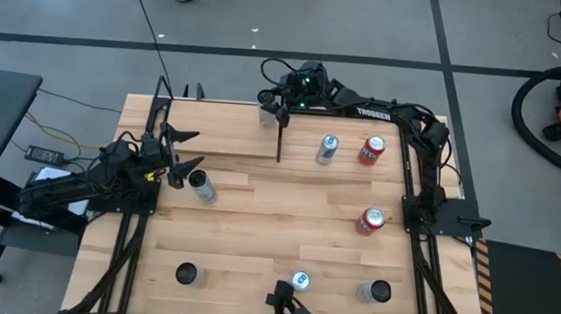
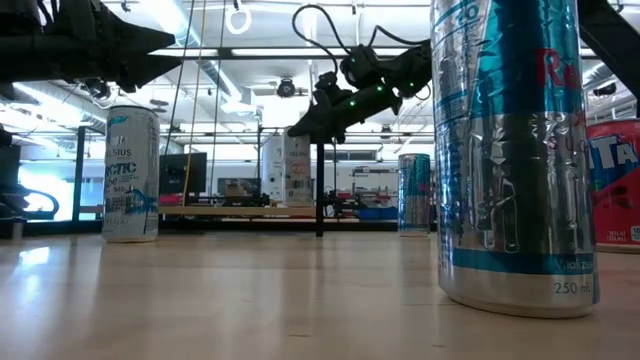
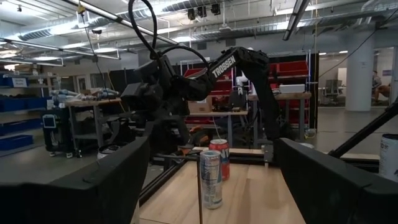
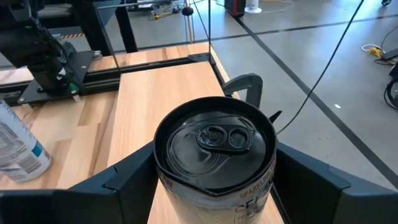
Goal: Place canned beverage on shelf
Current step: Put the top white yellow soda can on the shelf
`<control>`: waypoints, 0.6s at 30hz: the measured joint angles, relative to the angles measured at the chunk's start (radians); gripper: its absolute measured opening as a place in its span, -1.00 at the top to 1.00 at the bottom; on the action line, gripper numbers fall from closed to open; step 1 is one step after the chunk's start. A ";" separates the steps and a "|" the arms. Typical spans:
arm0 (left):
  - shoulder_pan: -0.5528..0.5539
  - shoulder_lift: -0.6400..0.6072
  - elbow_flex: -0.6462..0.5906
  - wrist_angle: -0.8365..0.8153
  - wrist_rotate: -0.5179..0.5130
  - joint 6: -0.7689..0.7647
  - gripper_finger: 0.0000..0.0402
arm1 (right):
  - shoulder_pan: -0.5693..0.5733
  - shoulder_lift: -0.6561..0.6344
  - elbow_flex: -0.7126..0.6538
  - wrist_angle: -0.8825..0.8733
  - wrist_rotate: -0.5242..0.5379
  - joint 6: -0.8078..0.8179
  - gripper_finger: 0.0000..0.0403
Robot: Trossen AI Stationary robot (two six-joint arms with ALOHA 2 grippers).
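Note:
The canned beverage (image 4: 214,155), a pale can with a dark top, stands upright at the far right corner of the shelf (image 4: 180,87). The shelf is a pale wood panel edged by black rods, at the table's far left (image 1: 203,126). My right gripper (image 4: 214,180) reaches in from the table's right, its fingers close along both sides of the can (image 1: 269,116). In the low view the can (image 2: 285,165) rests its base on the shelf board (image 2: 230,210). My left gripper (image 1: 183,151) waits open at the left, beside another can (image 1: 201,186). My right gripper has the can's side wall (image 4: 163,177), just under the top rim, between its two fingers. The fingers come nearly level, slanting a little downward, from the table's right. The can stands upright with its base on the shelf. I see no gap between fingers and can.
A silver-blue can (image 1: 327,149) and two red cans (image 1: 371,150) (image 1: 371,220) stand on the right half of the table. Several more cans (image 1: 186,273) (image 1: 300,280) (image 1: 378,291) line the near edge. A black upright post (image 1: 280,137) marks the shelf's right end.

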 joint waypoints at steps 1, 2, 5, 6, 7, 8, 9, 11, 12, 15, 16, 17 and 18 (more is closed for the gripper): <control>0.000 0.000 0.000 0.000 0.000 0.000 -0.76 | 0.000 0.000 0.000 0.000 0.012 -0.001 -0.45; 0.000 0.000 0.000 -0.001 0.000 -0.001 -0.76 | -0.001 0.000 0.000 -0.001 0.020 0.000 -0.46; 0.000 0.000 0.000 -0.001 0.000 -0.002 -0.76 | -0.003 0.000 0.000 -0.005 0.035 0.000 -0.47; 0.000 0.000 0.000 -0.001 0.000 -0.002 -0.76 | -0.004 0.000 0.000 -0.006 0.036 0.000 -0.47; 0.000 0.000 0.000 -0.002 0.000 -0.002 -0.76 | -0.004 0.000 0.000 -0.007 0.037 0.000 -0.48; 0.000 0.000 0.000 -0.002 0.000 -0.003 -0.76 | -0.003 0.000 0.000 -0.007 0.037 0.000 -0.48; 0.000 0.000 0.000 -0.002 0.000 -0.003 -0.76 | -0.003 0.000 -0.001 -0.008 0.036 0.000 -0.49; 0.000 0.000 0.000 -0.002 0.000 -0.004 -0.76 | -0.002 0.000 -0.001 -0.013 0.035 0.000 -0.50; 0.000 0.000 0.000 -0.002 0.000 -0.004 -0.76 | -0.002 0.000 -0.001 -0.014 0.035 0.000 -0.50; 0.000 0.000 0.000 -0.002 0.000 -0.003 -0.76 | -0.001 0.000 -0.001 -0.013 0.032 0.000 -0.50; 0.000 0.000 0.000 -0.002 0.000 -0.004 -0.76 | -0.001 0.000 -0.001 -0.013 0.028 0.000 -0.50; 0.000 0.000 0.000 -0.002 0.000 -0.004 -0.76 | -0.001 0.000 -0.001 -0.014 0.027 0.000 -0.51; 0.000 0.000 0.000 -0.002 0.000 -0.003 -0.76 | -0.001 0.000 -0.001 -0.014 0.028 0.000 -0.51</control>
